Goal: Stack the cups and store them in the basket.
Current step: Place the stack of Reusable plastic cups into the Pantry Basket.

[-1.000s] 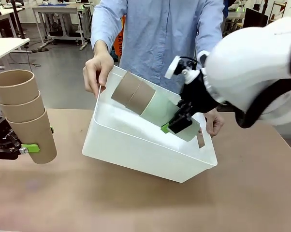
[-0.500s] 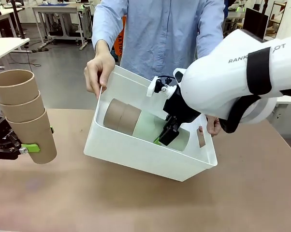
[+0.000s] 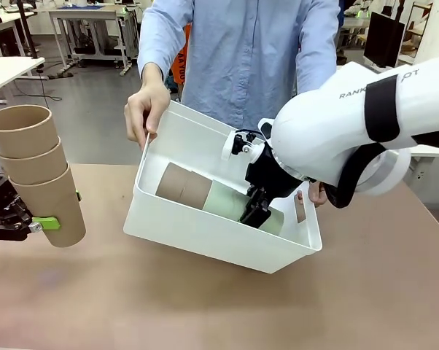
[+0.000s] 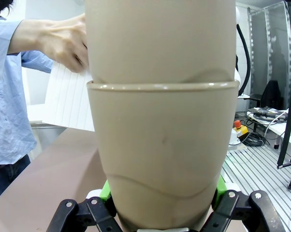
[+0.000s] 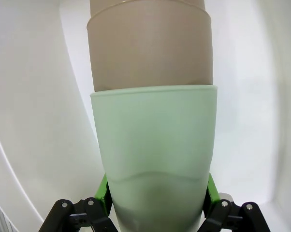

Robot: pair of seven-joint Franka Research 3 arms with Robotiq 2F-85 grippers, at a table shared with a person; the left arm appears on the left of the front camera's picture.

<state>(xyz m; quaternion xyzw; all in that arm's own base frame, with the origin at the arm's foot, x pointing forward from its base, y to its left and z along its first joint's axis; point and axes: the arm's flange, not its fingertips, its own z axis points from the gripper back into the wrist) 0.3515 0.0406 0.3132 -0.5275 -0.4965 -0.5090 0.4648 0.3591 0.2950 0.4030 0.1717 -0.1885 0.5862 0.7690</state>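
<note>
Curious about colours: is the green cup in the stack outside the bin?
No, the green cup lies inside the basket; the outside stack is tan.

Mint cup [image 3: 228,201] partly behind right pincer [image 3: 257,214]

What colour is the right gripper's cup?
The cup is pale mint green, clearest in the right wrist view.

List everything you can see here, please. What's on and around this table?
tan cup stack: three nested, tan-brown, upright at the left, gripped near its base.
mixed cup stack: two tan-brown nested in one mint-green, lying inside the basket.
basket: one, white, mid-table, tilted.
table: one, brown.
person's hands: two, holding the basket's far rim and right end.
left tool: black with green pads, closed on the tan cup stack.
right tool: same colours, inside the basket, closed on the mixed cup stack.
</note>
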